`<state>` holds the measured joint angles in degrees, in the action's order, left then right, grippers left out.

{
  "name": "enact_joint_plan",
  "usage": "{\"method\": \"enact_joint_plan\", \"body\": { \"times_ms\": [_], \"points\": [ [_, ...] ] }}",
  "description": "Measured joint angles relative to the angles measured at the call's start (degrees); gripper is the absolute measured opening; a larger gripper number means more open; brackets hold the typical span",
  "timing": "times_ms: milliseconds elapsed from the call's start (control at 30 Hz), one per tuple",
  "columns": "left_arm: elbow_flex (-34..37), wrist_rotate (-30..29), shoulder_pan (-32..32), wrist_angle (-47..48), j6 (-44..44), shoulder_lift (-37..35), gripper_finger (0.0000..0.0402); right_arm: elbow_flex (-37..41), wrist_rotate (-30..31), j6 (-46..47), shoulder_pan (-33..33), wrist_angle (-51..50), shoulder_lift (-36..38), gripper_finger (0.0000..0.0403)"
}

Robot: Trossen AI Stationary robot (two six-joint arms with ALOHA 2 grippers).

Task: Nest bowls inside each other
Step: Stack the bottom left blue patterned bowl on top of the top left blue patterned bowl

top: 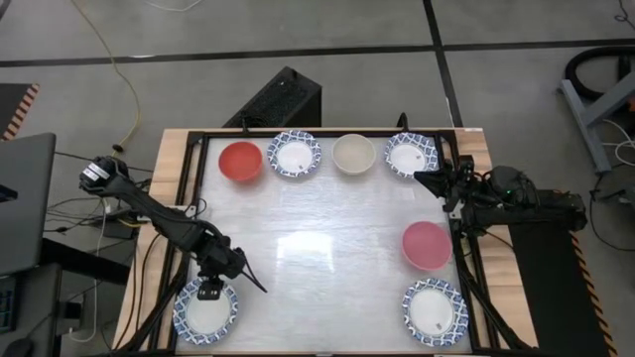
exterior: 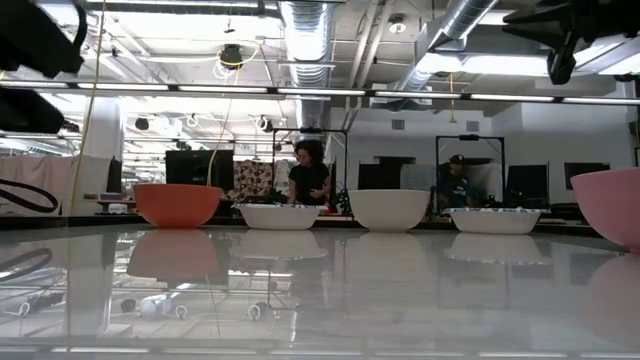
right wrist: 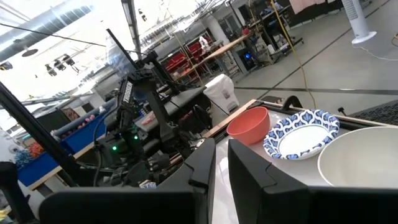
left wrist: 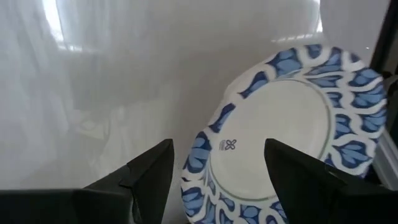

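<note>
Glossy white table with seven separate bowls along its edges.
</note>
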<state>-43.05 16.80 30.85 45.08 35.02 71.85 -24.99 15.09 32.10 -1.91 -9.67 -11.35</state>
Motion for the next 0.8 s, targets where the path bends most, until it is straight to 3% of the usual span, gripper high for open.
{"method": "enact_joint_plan", "body": {
  "times_ms": [267, 700, 800],
  "points": [
    [4.7, 3.2, 0.0, -4.9, 1.2, 0.1, 0.0207, 0.0, 0.0, 0.5, 0.0, 0.0, 0.0, 0.0066],
    [5.9, -1.8, 0.0, -5.6, 2.2, 0.1, 0.0018, 0.0, 0.0, 0.9, 0.0, -0.2, 0.0, 0.0066],
    [5.9, -1.6, -0.8, -6.9, 7.1, 0.1, 0.0008, 0.0, 0.0, 1.1, 0.0, -0.1, 0.0, 0.0066]
  ]
}}
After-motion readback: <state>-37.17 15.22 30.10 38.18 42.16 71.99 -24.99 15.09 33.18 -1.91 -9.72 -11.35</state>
